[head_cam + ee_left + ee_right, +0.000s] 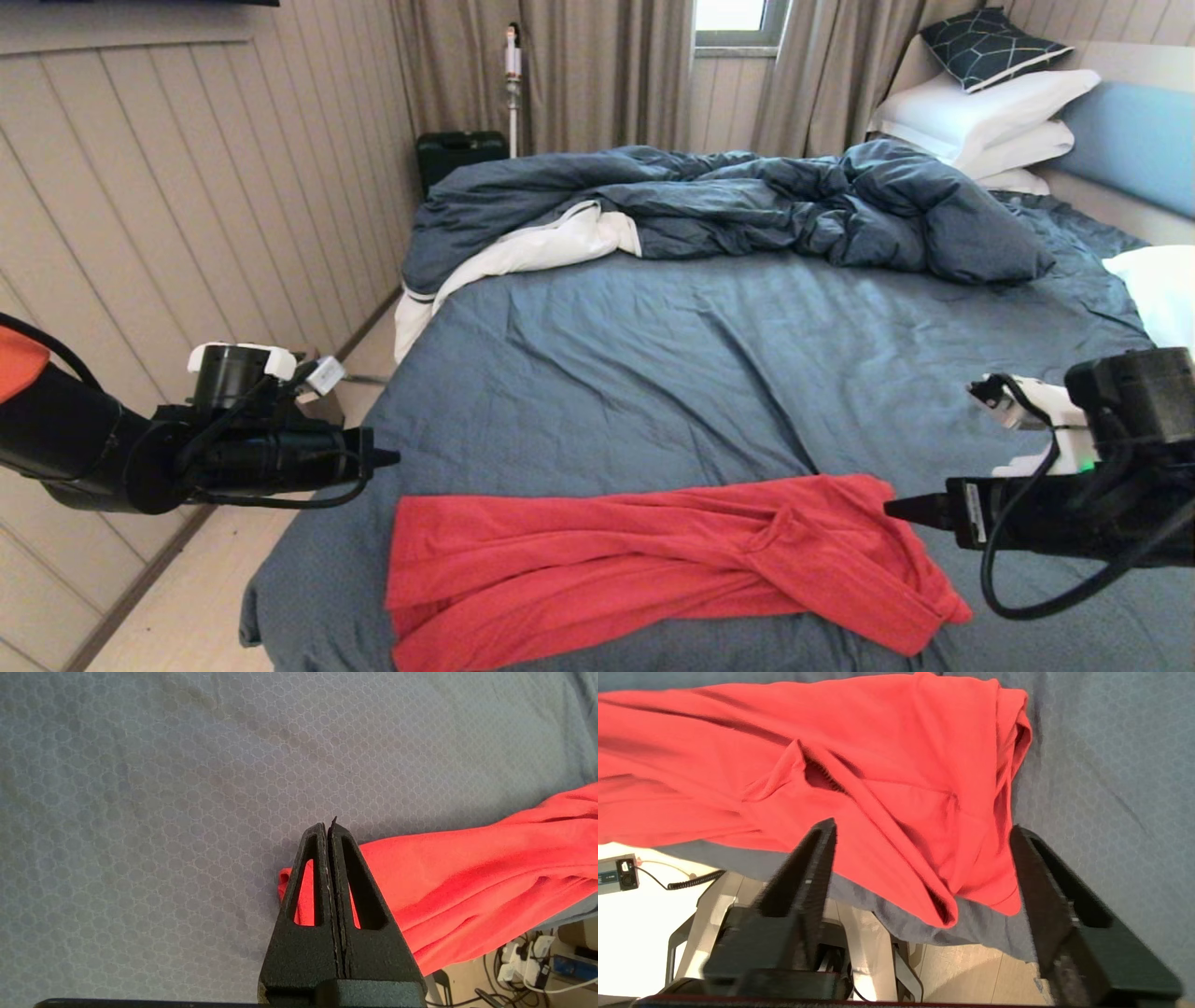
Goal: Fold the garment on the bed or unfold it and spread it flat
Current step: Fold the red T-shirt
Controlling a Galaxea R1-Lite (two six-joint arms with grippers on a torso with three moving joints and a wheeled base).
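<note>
print hidden in bunched garment [653, 560] on bed [653, 355] | my left hand [390, 458] closed, empty, beside its left end | my right hand [892, 509] open beside its right end

There was one red T-shirt [653, 560] on one bed [653, 355], one dark blue duvet [747, 205], three white pillows [990, 107] in a stack with one dark patterned cushion [991, 45] on top, and two grippers, left gripper [385, 458] and right gripper [901, 509].
</note>
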